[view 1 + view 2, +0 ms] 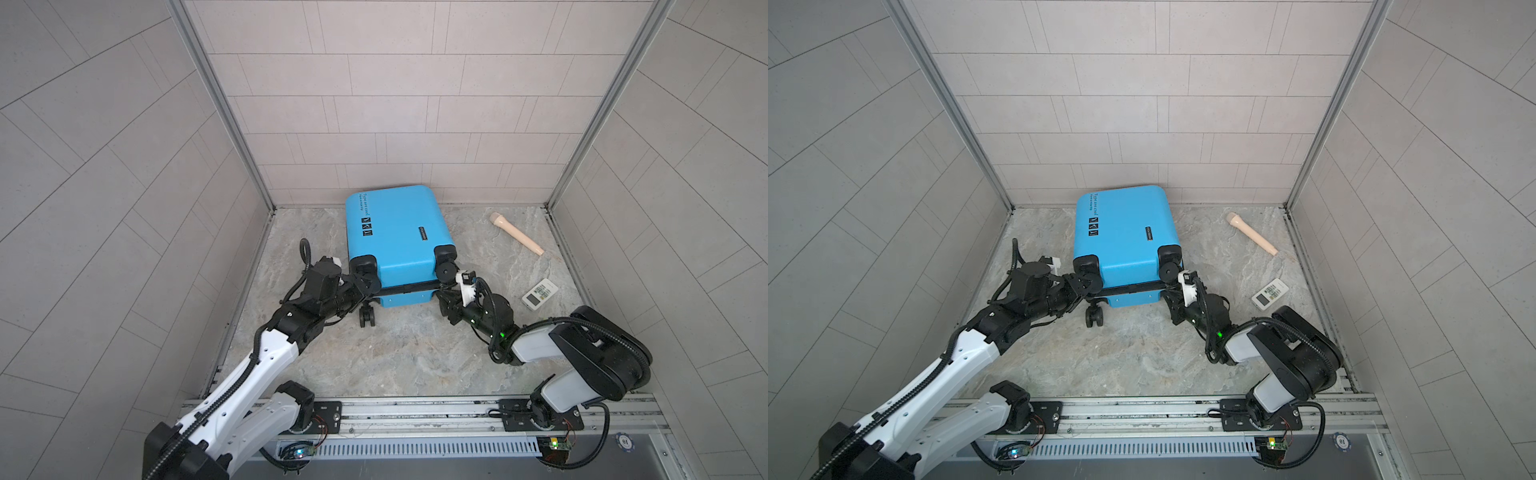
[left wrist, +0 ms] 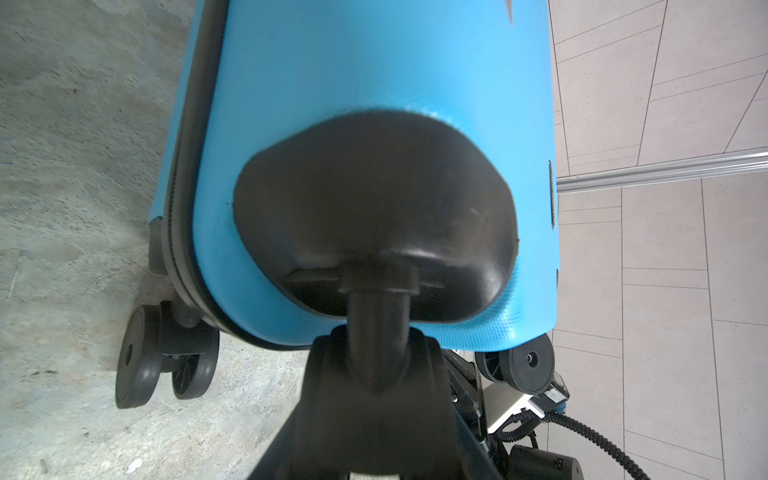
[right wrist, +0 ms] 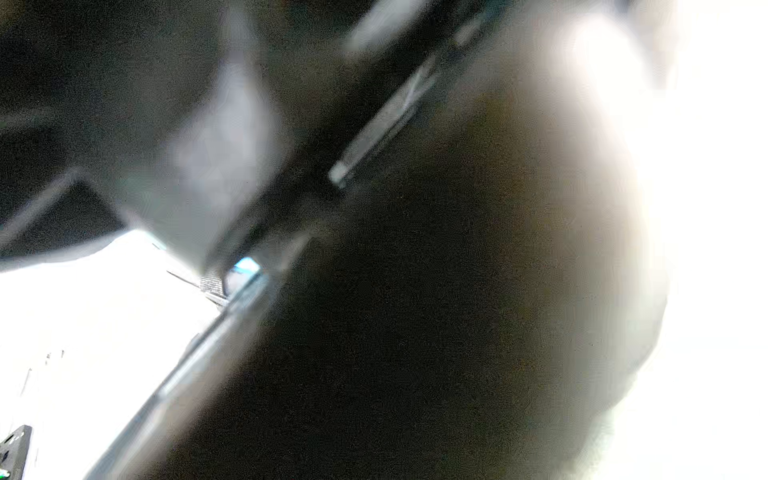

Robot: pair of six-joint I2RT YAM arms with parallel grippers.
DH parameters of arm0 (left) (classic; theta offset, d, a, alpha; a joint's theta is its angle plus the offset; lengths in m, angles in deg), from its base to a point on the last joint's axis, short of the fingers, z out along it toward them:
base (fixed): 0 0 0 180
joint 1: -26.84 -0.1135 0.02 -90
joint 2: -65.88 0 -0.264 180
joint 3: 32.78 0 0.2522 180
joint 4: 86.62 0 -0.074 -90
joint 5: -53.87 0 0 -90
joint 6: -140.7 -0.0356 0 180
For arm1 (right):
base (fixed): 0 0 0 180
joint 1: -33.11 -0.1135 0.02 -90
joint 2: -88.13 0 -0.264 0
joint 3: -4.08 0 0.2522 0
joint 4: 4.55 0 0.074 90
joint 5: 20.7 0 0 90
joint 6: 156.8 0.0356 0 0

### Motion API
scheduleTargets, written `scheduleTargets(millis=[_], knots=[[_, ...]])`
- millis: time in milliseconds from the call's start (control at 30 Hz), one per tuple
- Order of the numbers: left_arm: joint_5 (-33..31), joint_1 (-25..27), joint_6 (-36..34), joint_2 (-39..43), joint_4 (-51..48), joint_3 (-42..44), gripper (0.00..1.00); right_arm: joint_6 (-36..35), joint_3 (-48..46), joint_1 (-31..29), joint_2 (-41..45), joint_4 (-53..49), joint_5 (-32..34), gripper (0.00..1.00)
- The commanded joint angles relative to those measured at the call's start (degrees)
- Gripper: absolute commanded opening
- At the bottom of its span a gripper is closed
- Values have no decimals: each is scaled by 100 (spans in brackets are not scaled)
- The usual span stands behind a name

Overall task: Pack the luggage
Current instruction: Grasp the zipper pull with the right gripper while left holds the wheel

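Luggage (image 1: 395, 232) on floor (image 1: 415, 353), wheels toward me.
Left claw (image 1: 368, 284) clamps its wheel stem (image 2: 376, 316); right claw (image 1: 444, 296) at the other corner, grip I cannot tell.

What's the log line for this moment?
luggage: closed, lying on floor | left gripper: gripping its caster | right gripper: by zipper seam, grip unclear | remote: outside

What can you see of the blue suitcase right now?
Bright-blue hard-shell suitcase, closed along a black zipper band, lying flat on the stone floor by the back wall, black spinner wheels toward the robot. Small black text and icons mark its face. The left gripper clasps a near-left wheel; the right gripper is at the near-right corner.
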State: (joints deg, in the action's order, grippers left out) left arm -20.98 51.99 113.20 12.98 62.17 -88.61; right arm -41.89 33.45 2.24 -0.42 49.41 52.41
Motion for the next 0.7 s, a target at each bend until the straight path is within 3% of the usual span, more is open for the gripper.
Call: scheduleTargets(millis=[0,367,667], knots=[[-136,-51,131,262,313,-59,0,140,282,13,-138,595,379,14],[-165,-54,159,345,254,-56,0,402,288,12,-288,1040,410,0],[-313,-62,143,519,37,-46,0,357,81,191,-77,550,889,0]])
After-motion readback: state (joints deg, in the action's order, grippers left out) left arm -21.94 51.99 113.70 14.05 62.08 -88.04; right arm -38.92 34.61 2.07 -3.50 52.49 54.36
